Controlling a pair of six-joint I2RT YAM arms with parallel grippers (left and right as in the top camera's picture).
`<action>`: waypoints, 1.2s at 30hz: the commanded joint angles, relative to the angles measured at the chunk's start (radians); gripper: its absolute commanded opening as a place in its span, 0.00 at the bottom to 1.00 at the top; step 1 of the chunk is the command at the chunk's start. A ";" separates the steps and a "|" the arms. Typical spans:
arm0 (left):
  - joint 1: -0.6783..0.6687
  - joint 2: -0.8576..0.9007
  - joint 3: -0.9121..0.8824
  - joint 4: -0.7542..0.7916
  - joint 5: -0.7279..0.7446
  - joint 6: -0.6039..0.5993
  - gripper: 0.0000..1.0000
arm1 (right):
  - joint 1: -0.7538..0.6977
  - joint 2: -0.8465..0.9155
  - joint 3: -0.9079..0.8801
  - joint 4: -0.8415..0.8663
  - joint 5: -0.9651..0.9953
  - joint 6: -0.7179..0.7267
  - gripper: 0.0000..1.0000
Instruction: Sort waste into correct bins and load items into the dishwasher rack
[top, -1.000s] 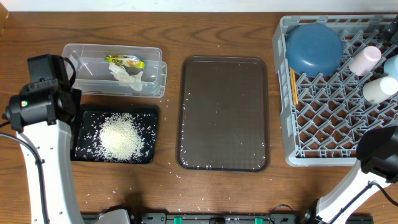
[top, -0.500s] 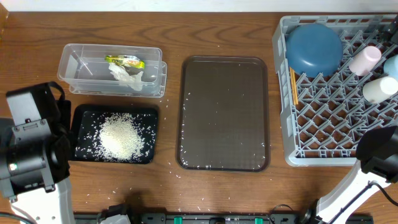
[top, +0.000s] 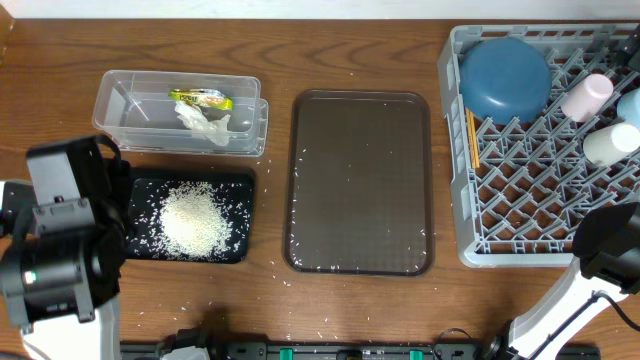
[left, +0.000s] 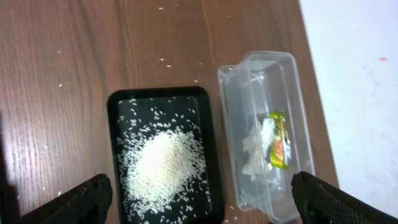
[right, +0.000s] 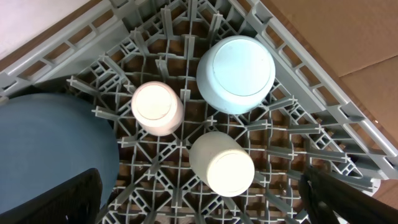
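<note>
Since a second ago, the left arm (top: 65, 250) has risen a little and turned, barely moving across the desk, and now sits just left of the shallow black rectangular tray (top: 240, 180); nothing on the desk has shifted with it. The left gripper (left: 211, 202) hangs above both bins with its jaws spread wide and nothing between them. A heap of loose white rice grains (top: 195, 220) lies in the black tray, while the crumpled white paper napkin (top: 203, 122) and the yellow-green printed snack wrapper (top: 200, 98) rest together in the tub. The right gripper (right: 208, 199) is also fully open and empty, hovering over the large grey plastic lattice rack (top: 530, 200), which holds the dark-blue round bowl (top: 505, 75), the pink cup (top: 586, 97), the light-blue cup (top: 630, 105), the white cup (top: 608, 145) and the thin wooden chopsticks (top: 472, 138). The brown serving tray (top: 360, 180) carries only a few stray grains, and some more dot the desk. With the rice still heaped in the black tray, the work does not look done yet.
</note>
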 joint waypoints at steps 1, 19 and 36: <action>-0.020 -0.034 -0.005 -0.006 -0.010 -0.001 0.95 | -0.014 0.005 -0.001 0.000 0.003 0.004 0.99; -0.021 -0.228 -0.404 0.112 0.023 0.002 0.95 | -0.014 0.005 -0.001 0.000 0.003 0.004 0.99; -0.035 -0.489 -1.000 0.946 0.283 0.674 0.95 | -0.014 0.005 -0.001 0.000 0.003 0.004 0.99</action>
